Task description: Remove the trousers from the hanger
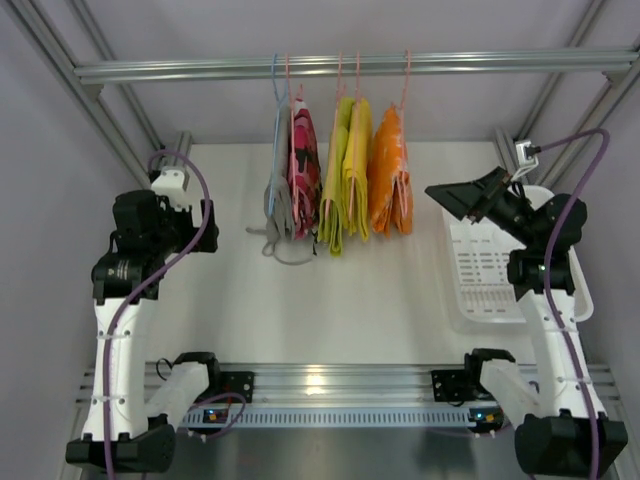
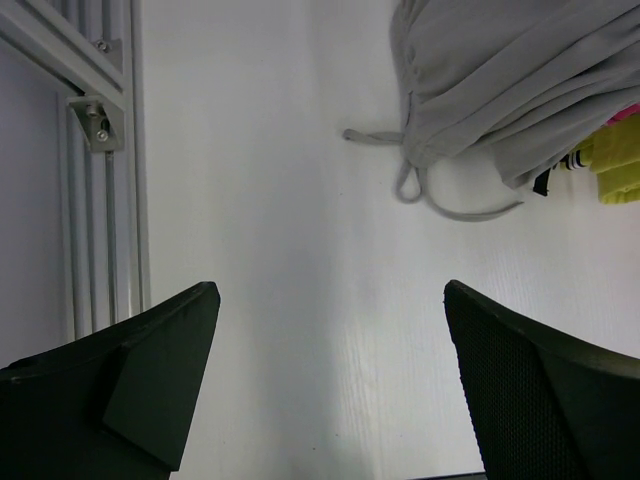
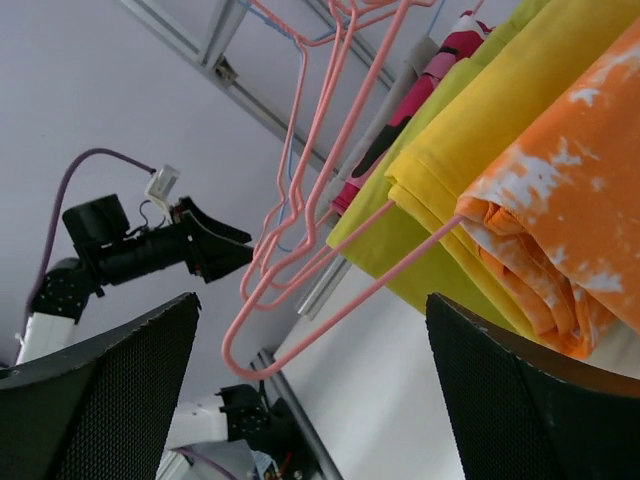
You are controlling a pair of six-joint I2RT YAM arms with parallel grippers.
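Observation:
The orange trousers [image 1: 391, 186] with white blotches hang folded over a pale pink hanger [image 1: 405, 75] at the right end of the row on the top rail. In the right wrist view the trousers [image 3: 565, 235] fill the right side and the hanger's loop [image 3: 300, 335] runs down to the left. My right gripper [image 1: 455, 197] is open, just right of the trousers, apart from them; its fingers [image 3: 110, 400] frame the hanger loop. My left gripper [image 1: 205, 225] is open and empty at the left, over bare table [image 2: 300, 300].
Two yellow-green garments [image 1: 347, 175], a pink-and-black patterned garment [image 1: 303, 165] and a grey garment [image 1: 278, 200] on a blue-grey hanger hang left of the trousers. The grey garment's drawstring [image 2: 440, 205] lies on the table. A white basket [image 1: 490, 270] stands at the right.

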